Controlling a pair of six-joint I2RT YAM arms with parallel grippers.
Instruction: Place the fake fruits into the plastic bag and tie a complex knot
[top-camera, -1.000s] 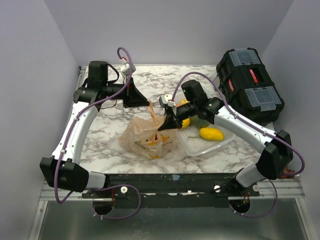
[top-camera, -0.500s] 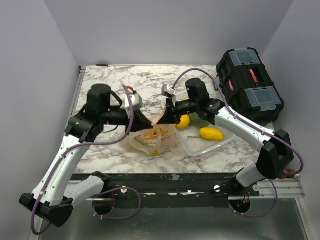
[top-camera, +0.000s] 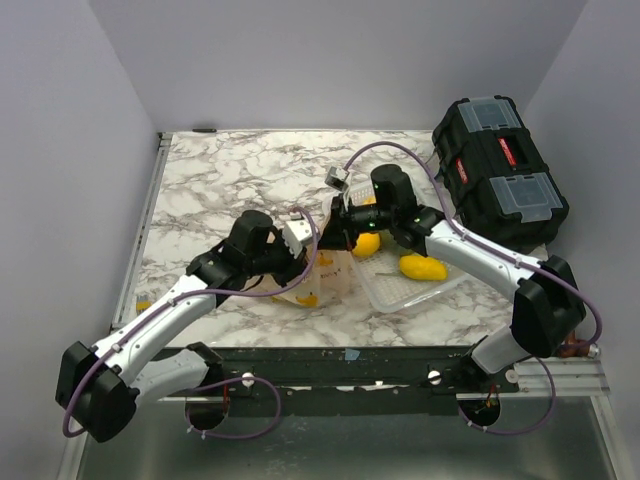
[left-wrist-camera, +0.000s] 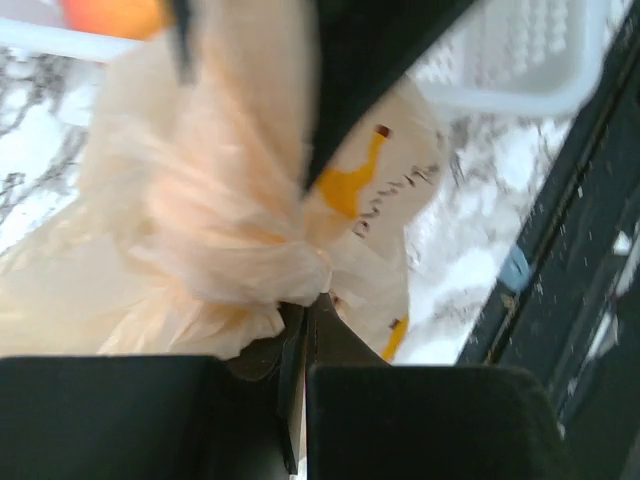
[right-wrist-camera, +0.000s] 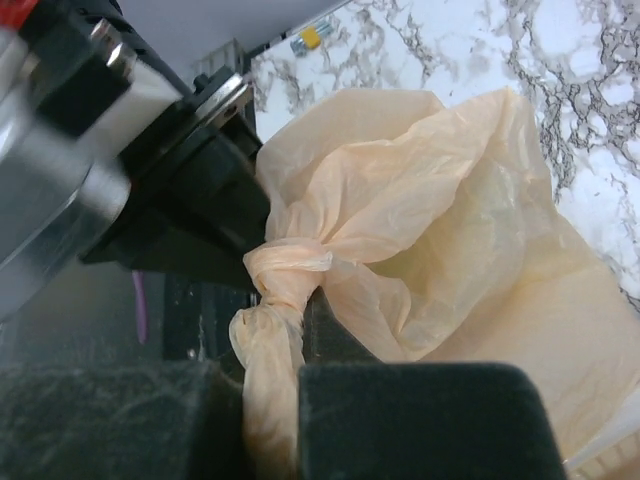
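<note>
Position: plastic bag (top-camera: 330, 285) held up over marble table (top-camera: 220, 190), near centre, at 9 o'clock of white basket (top-camera: 395, 290). Neck shows knot (right-wrist-camera: 285, 272). From 8 o'clock, left gripper (left-wrist-camera: 303, 325) pinched tight on bag film beside knot. From 2 o'clock, right gripper (right-wrist-camera: 272, 375) clamped on twisted handle strip.

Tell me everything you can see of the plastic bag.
The plastic bag is thin, crinkly, translucent pale-orange film with yellow and dark print on one side. It is held up by its neck over the marble table, beside the white basket. Its handle strips are twisted and tied into a knot at the neck. The right gripper is shut on the twisted strip just beyond the knot; the left gripper pinches the bag at the knot from the opposite side.
</note>
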